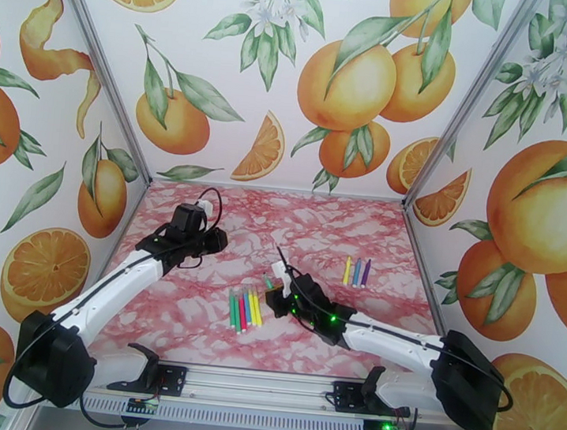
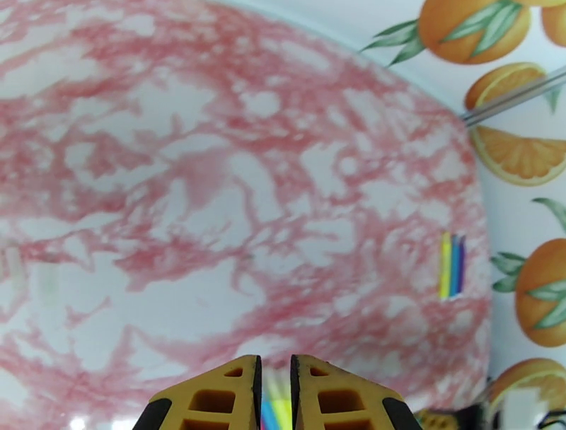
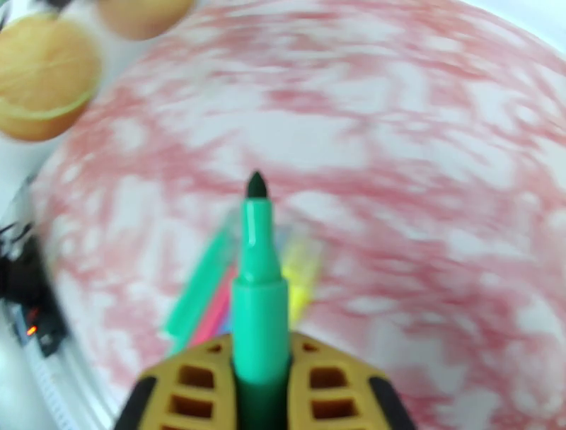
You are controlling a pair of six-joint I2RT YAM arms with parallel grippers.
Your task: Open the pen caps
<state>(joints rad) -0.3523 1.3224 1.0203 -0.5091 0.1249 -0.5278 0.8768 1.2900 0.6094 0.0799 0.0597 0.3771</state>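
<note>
My right gripper (image 3: 260, 353) is shut on a green pen (image 3: 258, 283) that points away from it; the cap is off and the dark tip (image 3: 255, 185) is bare. From above, this gripper (image 1: 278, 289) hovers just right of a row of several pens (image 1: 243, 309), green, red and yellow, lying on the table. That row appears blurred beneath the held pen (image 3: 205, 297). Three more pens (image 1: 355, 272), yellow, blue and purple, lie at the right (image 2: 451, 265). My left gripper (image 1: 216, 242) is raised at the left, jaws slightly open. Blurred colour fills their slit, and I cannot tell whether a cap sits there.
The pink marbled table (image 1: 195, 323) is enclosed by walls printed with oranges on the left, back and right. A metal rail (image 1: 268, 385) with both arm bases runs along the near edge. A black cable loops over the left wrist (image 1: 209, 205).
</note>
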